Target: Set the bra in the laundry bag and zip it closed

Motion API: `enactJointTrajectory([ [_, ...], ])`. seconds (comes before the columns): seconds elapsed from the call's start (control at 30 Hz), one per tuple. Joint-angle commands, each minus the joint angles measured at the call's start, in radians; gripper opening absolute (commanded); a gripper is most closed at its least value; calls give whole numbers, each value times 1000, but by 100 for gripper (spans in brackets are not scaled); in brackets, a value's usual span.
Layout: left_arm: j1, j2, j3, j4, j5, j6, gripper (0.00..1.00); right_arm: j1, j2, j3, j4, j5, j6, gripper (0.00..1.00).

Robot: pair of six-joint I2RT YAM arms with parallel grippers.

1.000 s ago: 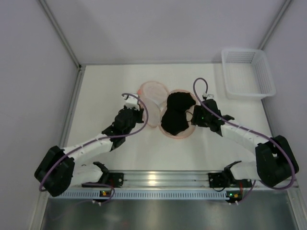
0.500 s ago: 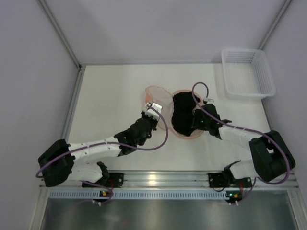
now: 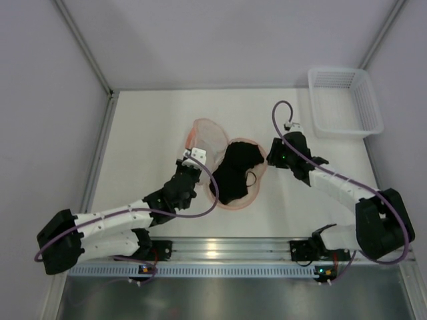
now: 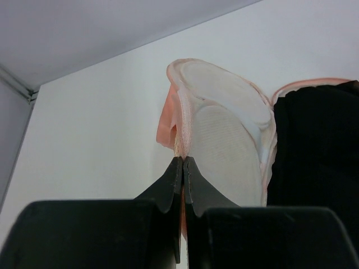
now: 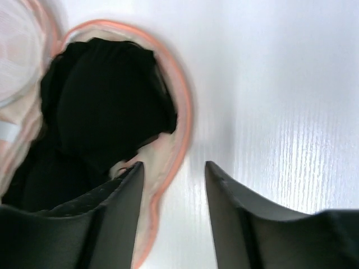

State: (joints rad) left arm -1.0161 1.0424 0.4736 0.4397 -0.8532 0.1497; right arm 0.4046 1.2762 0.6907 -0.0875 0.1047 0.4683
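Clamped with left claw (image 4: 183, 161) on rim of floppy laundry bag (image 4: 219, 140); right claw (image 5: 172, 166) apart beside limp bra (image 5: 101, 106); firmer rim likely safest hold.

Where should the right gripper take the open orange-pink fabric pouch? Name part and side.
Grip the bare pink rim of the half holding the black bra, from its outer right: that thin edge lies exposed just ahead of the open right gripper.

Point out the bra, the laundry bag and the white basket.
bra (image 3: 235, 175): top external view, middle of the black fabric.
laundry bag (image 4: 224, 143): left wrist view, pale inner half.
white basket (image 3: 343, 110): top external view, bare mesh floor.
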Motion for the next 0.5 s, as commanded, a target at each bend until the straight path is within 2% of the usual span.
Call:
enactJointTrajectory([
  [0.0,-4,-48,-18,14,-43,39,0,-7,90,43,32,-40,-20,43],
  [0.1,-7,-70,-15,14,-9,37,0,14,162,58,26,-45,-16,38],
  [0.47,-79,25,20,13,153,25,0,129,307,70,71,-31,43,32],
])
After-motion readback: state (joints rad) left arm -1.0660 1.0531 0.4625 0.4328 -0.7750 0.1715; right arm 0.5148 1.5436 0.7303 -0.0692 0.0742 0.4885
